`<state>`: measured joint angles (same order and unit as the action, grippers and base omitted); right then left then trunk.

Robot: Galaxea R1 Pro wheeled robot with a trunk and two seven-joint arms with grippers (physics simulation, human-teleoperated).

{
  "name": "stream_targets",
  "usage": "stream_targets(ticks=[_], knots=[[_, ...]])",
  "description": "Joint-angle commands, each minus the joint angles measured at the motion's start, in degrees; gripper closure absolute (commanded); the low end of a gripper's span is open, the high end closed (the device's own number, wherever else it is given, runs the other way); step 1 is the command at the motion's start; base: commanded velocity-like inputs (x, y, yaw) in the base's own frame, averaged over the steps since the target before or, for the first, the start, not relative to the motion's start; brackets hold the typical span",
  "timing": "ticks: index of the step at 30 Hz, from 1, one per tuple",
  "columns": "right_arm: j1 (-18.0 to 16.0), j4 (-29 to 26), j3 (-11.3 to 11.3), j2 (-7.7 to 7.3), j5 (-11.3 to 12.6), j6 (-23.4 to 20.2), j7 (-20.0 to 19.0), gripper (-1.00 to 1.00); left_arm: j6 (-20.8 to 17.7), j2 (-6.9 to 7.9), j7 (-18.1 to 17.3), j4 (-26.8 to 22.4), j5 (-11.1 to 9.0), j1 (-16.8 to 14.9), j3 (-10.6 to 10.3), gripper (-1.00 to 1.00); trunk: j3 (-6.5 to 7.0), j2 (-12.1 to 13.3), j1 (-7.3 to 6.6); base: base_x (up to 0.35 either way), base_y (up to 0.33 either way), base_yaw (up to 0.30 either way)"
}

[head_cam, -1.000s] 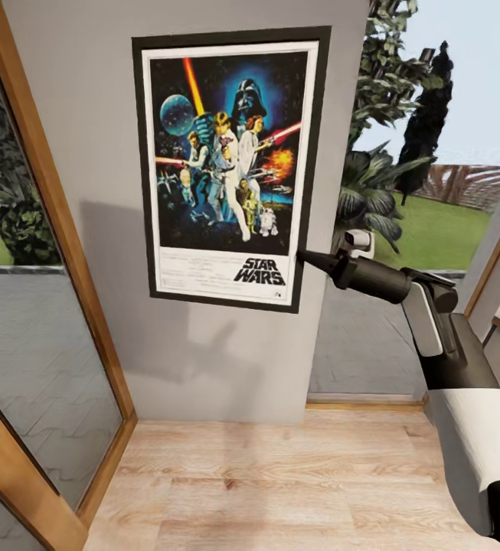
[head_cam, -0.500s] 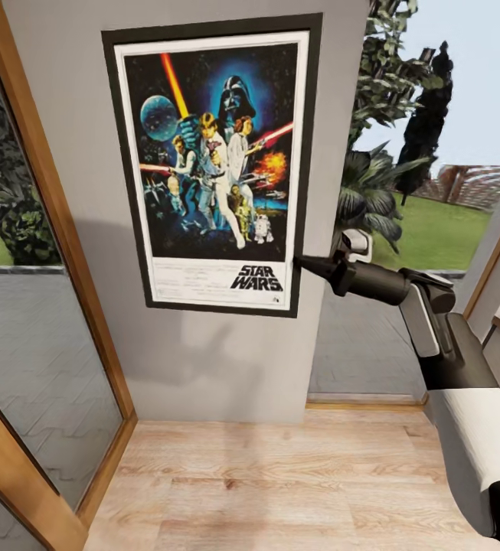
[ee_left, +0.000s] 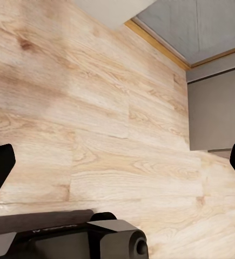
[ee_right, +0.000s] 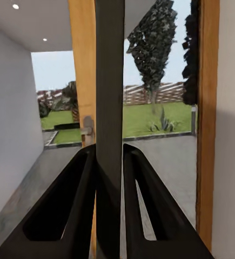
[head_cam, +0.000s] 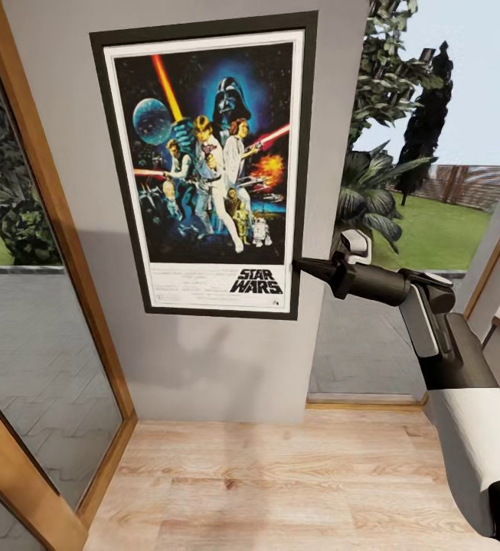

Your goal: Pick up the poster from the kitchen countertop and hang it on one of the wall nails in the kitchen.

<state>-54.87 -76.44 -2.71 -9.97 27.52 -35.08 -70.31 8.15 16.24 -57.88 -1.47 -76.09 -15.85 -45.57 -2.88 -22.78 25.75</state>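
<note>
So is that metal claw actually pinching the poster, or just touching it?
Pinching it. The right gripper has both fingers pressed against the poster frame's edge; the head view shows it at the lower right edge.

Right arm [head_cam: 464, 383] rising from the lower right of the head view, white upper sleeve, then black forearm bent at the wrist and reaching leftward, roughly level. Right gripper [head_cam: 302, 265] at the end, jaws clamped tight on the poster [head_cam: 204, 164] at its lower right edge; in the right wrist view, black fingers [ee_right: 68, 205] pressed on either side of the thin dark frame edge. Left gripper [ee_left: 117, 162] pointing downward, jaws spread wide apart, holding nothing.
</note>
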Motion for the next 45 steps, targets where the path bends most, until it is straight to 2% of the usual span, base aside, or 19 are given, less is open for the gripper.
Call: stream_targets(ticks=[1, 24, 31, 45], knots=[[-0.1, 0.0, -0.1, -0.05, 0.5, -0.6, -0.1, 1.0, 0.5, 0.02, 0.0, 0.0, -0.3, 0.0, -0.5, -1.0, -0.13, -0.1, 0.04, 0.0, 0.0, 0.0], [-0.1, 0.7, -0.1, -0.01, 0.3, -0.5, 0.8, 1.0, 0.5, 0.02, 0.0, 0.0, -0.4, 0.0, -0.5, -1.0, -0.13, -0.1, 0.04, 0.0, 0.0, 0.0], [-0.1, 0.8, -0.1, 0.03, 0.3, -0.5, 3.9, 1.0, 0.5, 0.02, 0.0, 0.0, -0.4, 0.0, -0.5, -1.0, -0.13, -0.1, 0.04, 0.0, 0.0, 0.0], [-0.1, 0.8, 0.3, 0.12, 0.6, -0.6, 4.5, 1.0, 0.5, 0.02, 0.0, 0.0, -0.4, 0.0, -0.5, -1.0, -0.13, -0.1, 0.04, 0.0, 0.0, 0.0]])
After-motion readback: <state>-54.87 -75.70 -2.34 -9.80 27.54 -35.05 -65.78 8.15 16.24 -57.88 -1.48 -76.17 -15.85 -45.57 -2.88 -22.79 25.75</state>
